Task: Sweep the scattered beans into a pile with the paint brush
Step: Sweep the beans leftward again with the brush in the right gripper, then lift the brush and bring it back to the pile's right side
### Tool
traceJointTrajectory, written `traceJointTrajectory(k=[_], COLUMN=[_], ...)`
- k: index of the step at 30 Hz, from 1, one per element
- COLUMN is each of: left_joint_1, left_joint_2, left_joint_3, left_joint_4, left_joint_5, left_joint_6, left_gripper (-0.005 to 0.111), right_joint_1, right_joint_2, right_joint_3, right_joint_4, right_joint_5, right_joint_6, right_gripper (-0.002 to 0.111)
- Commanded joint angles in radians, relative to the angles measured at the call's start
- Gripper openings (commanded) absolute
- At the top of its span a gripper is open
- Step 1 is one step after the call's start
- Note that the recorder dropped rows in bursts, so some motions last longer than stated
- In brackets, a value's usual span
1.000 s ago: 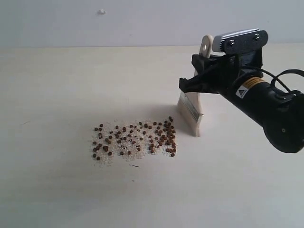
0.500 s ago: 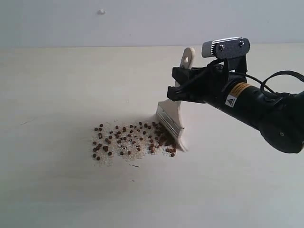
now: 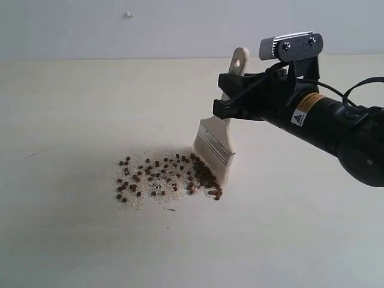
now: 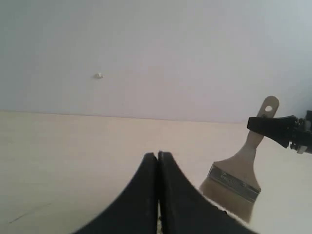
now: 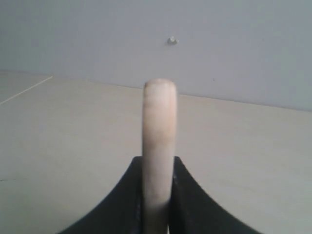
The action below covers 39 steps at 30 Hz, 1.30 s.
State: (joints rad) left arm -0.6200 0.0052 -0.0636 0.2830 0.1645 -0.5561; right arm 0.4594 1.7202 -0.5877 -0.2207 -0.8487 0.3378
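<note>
Exterior: my right jaws cover the mid-handle of the wide flat paint brush [image 3: 215, 144] (off-white bristles, silver ferrule, cream wooden handle); my right arm [image 3: 354, 138] runs off frame. Right wrist: frame cuts the brush off below the handle end. Left wrist: my left jaws hide a bristle corner.

You are looking at a robotics test bench, a lab sort of place. A plain cream tabletop [image 3: 72, 240] runs back to a blank pale grey wall [image 3: 180, 30] marked by one small white speck [image 3: 128, 14]. What tells you so is the black robot arm [image 3: 336, 129], with a yellow warning label [image 3: 306, 103] and a silver-cased camera [image 3: 291, 47] bolted over its wrist, holding a paint brush [image 3: 214, 144] at the edge of a patch of beans [image 3: 162, 177] on the table.
</note>
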Motion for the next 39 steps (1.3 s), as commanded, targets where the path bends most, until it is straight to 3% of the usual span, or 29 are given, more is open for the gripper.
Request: traceJointTrajectory(k=[1,8,14,20,27,34,39], left_joint_1=[0.004,0.004,0.004,0.004,0.004,0.004,0.004], left_joint_2=[-0.005,-0.005,-0.005,-0.005,-0.005,-0.005,-0.005], left_joint_3=[0.006,0.006,0.006,0.006,0.006,0.006,0.006], left_joint_4=[-0.002,-0.002,-0.002,-0.002,-0.002,-0.002,-0.002], left_joint_5=[-0.008,-0.008,-0.008,-0.008,-0.008,-0.008,-0.008], left_joint_6=[0.002,0.002,0.002,0.002,0.002,0.002,0.002], left_gripper=[0.0,0.0,0.0,0.0,0.0,0.0,0.0], right_joint_1=[-0.005,-0.005,-0.005,-0.003,0.091,0.245,0.262], right_joint_2=[-0.057,-0.141,-0.177,-0.179,-0.179,-0.179,-0.179], right_joint_3=[-0.001,0.024,0.152,0.247,0.272,0.272,0.271], right_joint_4=[0.056,0.252,0.433,0.475,0.624,0.875,0.77], right_joint_5=[0.048,0.188,0.062,-0.046,-0.153,-0.27,-0.239], right_joint_6=[-0.066,-0.177,-0.171,-0.084,-0.089,-0.273,-0.283], right_gripper=[0.0,0.0,0.0,0.0,0.0,0.0,0.0])
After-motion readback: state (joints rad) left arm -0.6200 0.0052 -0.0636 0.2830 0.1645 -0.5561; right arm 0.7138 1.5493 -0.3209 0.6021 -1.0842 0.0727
